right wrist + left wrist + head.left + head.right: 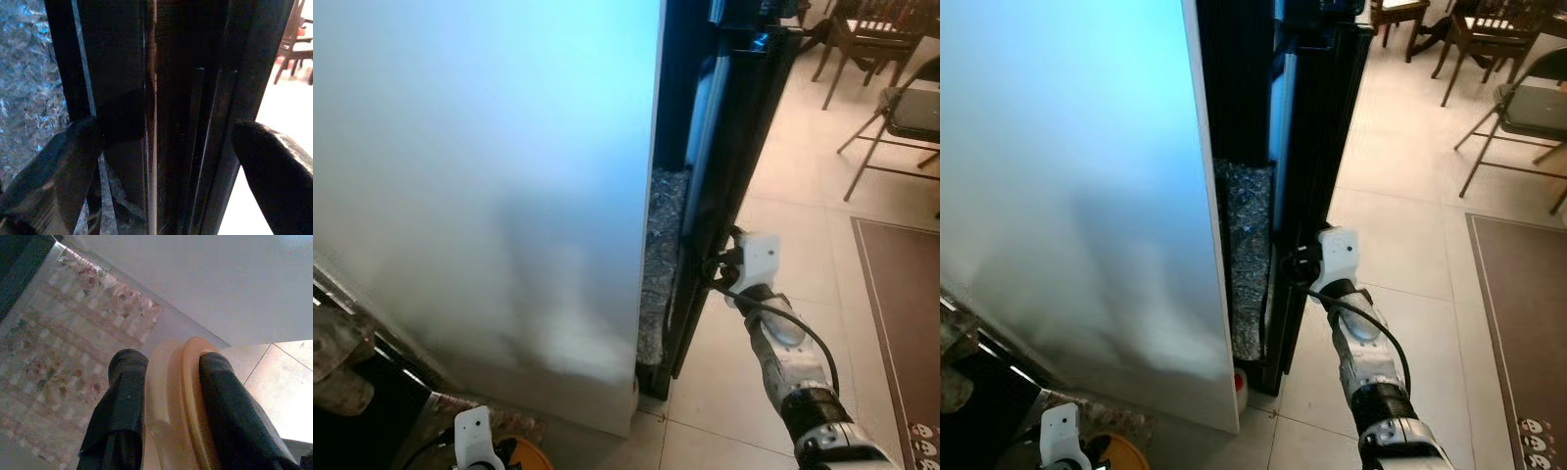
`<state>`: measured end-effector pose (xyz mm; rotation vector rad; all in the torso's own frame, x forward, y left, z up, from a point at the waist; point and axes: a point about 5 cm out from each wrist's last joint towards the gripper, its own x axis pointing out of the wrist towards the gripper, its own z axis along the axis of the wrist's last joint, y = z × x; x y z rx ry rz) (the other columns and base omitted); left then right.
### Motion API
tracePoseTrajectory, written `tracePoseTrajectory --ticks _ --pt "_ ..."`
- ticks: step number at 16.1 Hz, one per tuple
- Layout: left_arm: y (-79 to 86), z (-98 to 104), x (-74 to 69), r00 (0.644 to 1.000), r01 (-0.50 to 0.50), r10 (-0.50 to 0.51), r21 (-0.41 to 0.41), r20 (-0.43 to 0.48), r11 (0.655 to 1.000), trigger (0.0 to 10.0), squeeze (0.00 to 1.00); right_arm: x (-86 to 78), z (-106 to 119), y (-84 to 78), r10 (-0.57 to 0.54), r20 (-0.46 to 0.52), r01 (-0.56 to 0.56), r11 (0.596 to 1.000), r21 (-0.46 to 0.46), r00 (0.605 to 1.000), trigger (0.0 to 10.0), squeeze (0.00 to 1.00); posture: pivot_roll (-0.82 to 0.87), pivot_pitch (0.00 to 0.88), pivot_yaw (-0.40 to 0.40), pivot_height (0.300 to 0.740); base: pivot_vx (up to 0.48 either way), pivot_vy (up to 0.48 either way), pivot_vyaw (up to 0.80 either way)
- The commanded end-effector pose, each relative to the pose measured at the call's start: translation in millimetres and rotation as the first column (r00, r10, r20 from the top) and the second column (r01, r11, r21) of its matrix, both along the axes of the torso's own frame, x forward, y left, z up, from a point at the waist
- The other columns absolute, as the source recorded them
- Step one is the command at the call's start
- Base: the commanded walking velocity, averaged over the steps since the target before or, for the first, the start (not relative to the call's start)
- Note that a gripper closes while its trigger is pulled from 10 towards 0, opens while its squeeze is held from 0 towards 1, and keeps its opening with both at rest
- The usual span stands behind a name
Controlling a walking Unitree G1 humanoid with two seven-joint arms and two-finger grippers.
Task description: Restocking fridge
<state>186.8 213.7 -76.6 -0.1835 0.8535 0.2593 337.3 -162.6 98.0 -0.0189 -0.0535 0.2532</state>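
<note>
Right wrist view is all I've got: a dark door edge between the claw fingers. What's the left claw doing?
Observer: The left claw hangs low on the robot's left, shut on an orange round-rimmed object.
Operator: What's under it?
Observer: A flower-patterned mat on the floor, beside a big white panel.
Operator: Anything off to my right?
Observer: A brown rug on the tiles, and a folding chair farther off.

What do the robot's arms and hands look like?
The right arm is shiny silver metal with a dark band near the bottom, a white block at the wrist and a black cable looping along it. Each gripper has two long, rounded black fingers. The left wrist is white too.
</note>
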Motion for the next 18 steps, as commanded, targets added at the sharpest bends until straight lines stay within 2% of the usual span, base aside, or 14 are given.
tracePoseTrajectory --ticks 1,5,9,10,11,13,14,15,18 --pt "-5.1 -12 -20.8 0.996 0.014 -0.016 -0.021 -0.085 1.000 10.0 0.00 -6.2 -7 -20.5 -0.115 -0.017 0.115 0.993 0.008 0.993 10.0 0.00 -0.07 0.056 0.019 0.740 0.000 0.000 0.00" --pt "-7.1 -12 -20.4 0.996 0.022 -0.024 -0.026 -0.086 0.999 10.0 0.00 -23.6 -24 -40.8 -0.228 -0.052 0.228 0.974 -0.009 0.972 10.0 0.00 -0.08 0.055 0.019 0.740 0.000 0.000 0.00" --pt "-9.4 -12 -19.7 0.996 0.025 -0.028 -0.031 -0.086 0.999 10.0 0.00 -35.9 -29 -63.8 -0.355 -0.052 0.353 0.935 -0.039 0.934 10.0 0.00 -0.08 0.055 0.015 0.740 0.000 0.000 0.00" --pt "-9.8 -12 -20.0 0.996 0.025 -0.028 -0.033 -0.087 0.999 10.0 0.00 -41.9 -31 -77.2 -0.432 -0.049 0.429 0.901 -0.064 0.900 10.0 0.00 -0.08 0.056 0.014 0.740 0.000 0.000 0.00" --pt "-10.0 -12 -20.1 0.996 0.025 -0.028 -0.033 -0.087 0.999 10.0 0.00 -44.5 -32 -82.9 -0.464 -0.047 0.461 0.885 -0.070 0.884 10.0 0.00 -0.08 0.057 0.014 0.740 0.000 0.000 0.00" --pt "-10.6 -13 -20.7 0.996 0.026 -0.029 -0.036 -0.089 0.999 10.0 0.00 -55.0 -34 -104.0 -0.571 -0.036 0.565 0.818 -0.111 0.820 10.0 0.00 -0.08 0.058 0.013 0.740 0.000 0.000 0.00" --pt "-10.7 -13 -20.8 0.996 0.026 -0.029 -0.036 -0.089 0.999 10.0 0.00 -57.4 -34 -108.8 -0.591 -0.032 0.584 0.803 -0.120 0.806 10.0 0.00 -0.08 0.058 0.013 0.740 0.000 0.000 0.00" --pt "-11.5 -13 -21.3 0.995 0.028 -0.031 -0.039 -0.091 0.999 10.0 0.00 -65.3 -39 -124.0 -0.650 -0.057 0.639 0.757 -0.139 0.758 10.0 0.00 -0.09 0.059 0.012 0.740 0.000 0.000 0.00" --pt "-13.0 -13 -21.7 0.995 0.030 -0.035 -0.047 -0.093 0.998 10.0 0.00 -72.3 -55 -126.5 -0.665 -0.123 0.641 0.744 -0.187 0.736 10.0 0.00 -0.09 0.060 0.010 0.740 0.000 0.000 0.00"
